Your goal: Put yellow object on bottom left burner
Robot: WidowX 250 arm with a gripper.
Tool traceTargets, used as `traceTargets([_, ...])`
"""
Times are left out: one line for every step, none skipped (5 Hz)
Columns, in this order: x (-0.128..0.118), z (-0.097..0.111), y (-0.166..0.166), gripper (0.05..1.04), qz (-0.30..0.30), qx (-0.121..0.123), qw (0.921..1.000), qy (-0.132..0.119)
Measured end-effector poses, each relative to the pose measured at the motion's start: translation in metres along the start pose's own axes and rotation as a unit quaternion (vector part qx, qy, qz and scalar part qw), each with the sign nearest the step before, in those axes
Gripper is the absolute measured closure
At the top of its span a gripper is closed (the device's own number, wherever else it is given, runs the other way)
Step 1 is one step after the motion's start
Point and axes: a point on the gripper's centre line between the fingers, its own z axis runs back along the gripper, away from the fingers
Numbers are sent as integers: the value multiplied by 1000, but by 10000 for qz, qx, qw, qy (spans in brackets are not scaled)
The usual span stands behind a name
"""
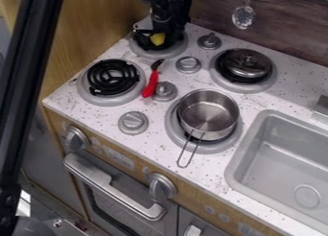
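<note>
Awaiting delivery: yellow object (158,38) sits at the pincer (160,32), off its target burner

Judging by how things lie, the task is in its early part. The yellow object is right at the lower end of the pincer, over the top left burner (173,50) at the back of the table (154,139). Whether the pincer is gripping it, or is set wide or narrow around it, I cannot tell; nor can I tell whether the object is touching the coil below.

The goal, the bottom left burner (112,78), lies nearer the camera than the pincer and to its left in the view. The yellow object is not on it, so the placing itself is wholly left to do. What remains, as I judge it, is a secure hold if there is none, a lift clear of the back burner, a short carry toward the camera and leftward, then lowering and release.

A red-handled utensil (152,81) lies below the pincer in the view, just beside the goal burner's right edge, and a carry straying to that side could knock it. The metal pot (208,114), farther down and right from the pincer, seems to need no handling.
</note>
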Motion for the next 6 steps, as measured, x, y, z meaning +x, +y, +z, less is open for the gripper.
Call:
traceTargets([1,-7,-3,159,108,-39,9999,-12])
traceTargets([-2,-9,-2,435,49,-22,10000,-5])
traceTargets([-7,-9,-2,506,-3,-78,10000,35])
traceTargets([-14,-4,1,506,-143,-146,9997,154])
traceTargets([-22,10,7,506,-578,-305,9974,294])
traceTargets([-25,38,35,506,-1148,-722,9900,381])
